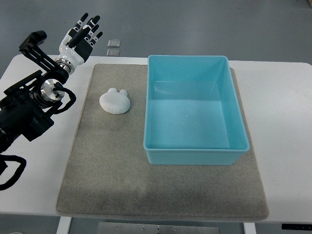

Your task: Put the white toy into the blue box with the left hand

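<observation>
- The white toy (115, 101) lies on the grey mat (161, 195), just left of the blue box (195, 157) and not touching it; a narrow strip of mat shows between the two.
- Nothing rests on the toy or stands between it and the box apart from the box's own near-vertical left wall.
- The left hand (82, 35) hangs beyond the mat's far-left corner, over the table's back edge, well apart from the toy. Its fingers (92, 30) are stretched out straight and slightly fanned, grasping nothing.
- The left arm (34, 105) enters from the picture's left edge: black links and cabling, with a shiny metal joint at the wrist, partly over the white table (285, 126) and reaching to the mat's left border.
- Two small, square, clear-looking pieces (113, 47) lie on the floor side beyond the table's far edge, near the hand; what they are cannot be told.
- Toy: a rounded, matte white lump, flattish, with two small bumps like ears at its far end.
- Box: a rectangular open tub of smooth, glossy, light-blue plastic with a rolled rim and rounded corners; its floor reflects light and holds nothing.
- Mat: a large rectangle with a felt-like, finely speckled weave, covering most of the tabletop; the box sits on its right half.
- Table: smooth white top with rounded corners.
</observation>
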Motion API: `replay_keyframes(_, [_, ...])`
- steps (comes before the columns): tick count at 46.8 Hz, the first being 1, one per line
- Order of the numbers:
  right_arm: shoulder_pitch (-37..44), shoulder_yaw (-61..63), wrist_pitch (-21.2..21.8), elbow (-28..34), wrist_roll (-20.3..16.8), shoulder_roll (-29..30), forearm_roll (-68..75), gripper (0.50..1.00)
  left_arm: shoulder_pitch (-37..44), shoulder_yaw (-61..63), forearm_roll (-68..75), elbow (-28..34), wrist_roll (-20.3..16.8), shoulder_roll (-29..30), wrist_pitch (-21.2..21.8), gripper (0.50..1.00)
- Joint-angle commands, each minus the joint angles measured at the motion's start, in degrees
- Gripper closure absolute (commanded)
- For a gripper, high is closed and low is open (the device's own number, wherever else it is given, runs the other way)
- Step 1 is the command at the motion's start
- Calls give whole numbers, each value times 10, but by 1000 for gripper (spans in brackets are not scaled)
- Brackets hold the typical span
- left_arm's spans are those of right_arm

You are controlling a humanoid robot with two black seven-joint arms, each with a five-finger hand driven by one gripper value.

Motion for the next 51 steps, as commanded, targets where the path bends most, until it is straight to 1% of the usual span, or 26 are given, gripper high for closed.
replay_keyframes(1, [-1,0,0,0,0,0,0,564,0,1,2,-1,0,-1,0,506])
replay_keyframes(12, [0,0,0,0,0,0,0,564,-1,9,12,0,0,0,-1,506])
replay_keyframes(24, [-1,0,0,0,0,0,0,564,-1,9,102,-2,0,4,-1,510])
replay_keyframes(34, [0,0,0,0,0,0,0,564,-10,9,235,-6,0,17,0,514])
replay_keyframes(44, [0,0,0,0,0,0,0,564,-8,9,372,-49,2,47,0,514])
replay_keyframes(51, [0,0,0,0,0,0,0,564,-11,9,487,-59,2,60,1,512])
